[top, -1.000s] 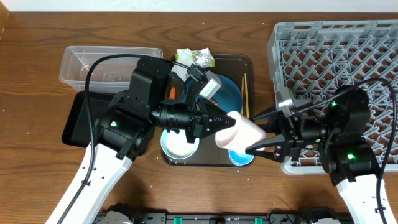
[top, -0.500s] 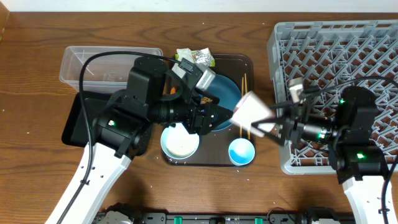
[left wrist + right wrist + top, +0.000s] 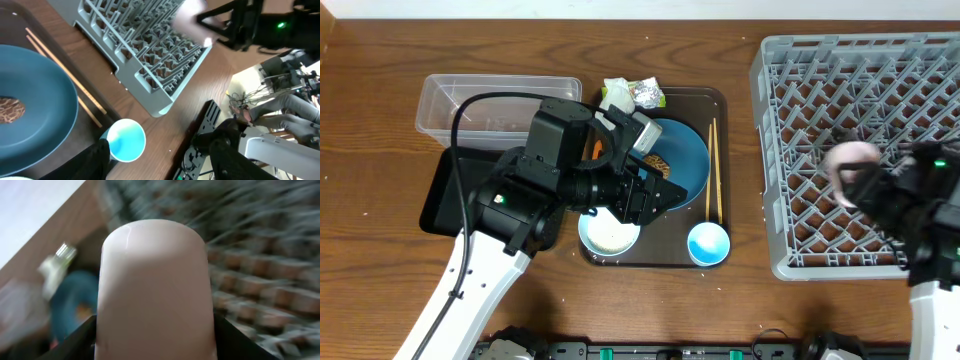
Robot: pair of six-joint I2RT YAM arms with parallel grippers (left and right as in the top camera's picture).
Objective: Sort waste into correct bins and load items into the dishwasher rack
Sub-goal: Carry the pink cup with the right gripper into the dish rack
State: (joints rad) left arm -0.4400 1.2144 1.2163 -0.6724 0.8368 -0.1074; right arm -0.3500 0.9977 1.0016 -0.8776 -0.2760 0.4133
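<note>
— Over the dishwasher rack (image 3: pixel 860 60), what is the right gripper (image 3: pixel 155 345) carrying?

— Its fingers (image 3: pixel 75 342) are clamping the small pink cup (image 3: pixel 850 165) from both sides; in the wrist view the cup's pale body is filling the middle of the picture. The overhead view is smeared there, so I cannot tell whether the cup is touching the pegs. It seems to be hanging above the middle of the rack, toward the left.

— And the left gripper (image 3: pixel 670 196)?

— Its fingers (image 3: pixel 102 157) are standing spread apart, gripping nothing. It is hovering above the brown serving tray (image 3: pixel 720 100), over the near edge of the large blue plate (image 3: pixel 685 150).

— What is lying on that tray?

— The plate is sitting in the middle, with the brown food lump (image 3: pixel 657 162) on it. The chopsticks (image 3: pixel 713 170) are lying just right of the plate, running near to far. The white bowl (image 3: pixel 610 232) is sitting at the near left, the small blue cup (image 3: pixel 708 243) at the near right, upright. The crumpled tissue (image 3: pixel 617 95) and green-and-silver wrapper (image 3: pixel 645 95) are lying together at the far edge. The carrot (image 3: pixel 596 150) is peeking out left of the plate.

— And the bins?

— The clear tub (image 3: pixel 470 100) is sitting to the far left of the serving tray. The black tray (image 3: pixel 445 195) is lying nearer, partly under the left arm (image 3: pixel 510 210).
</note>
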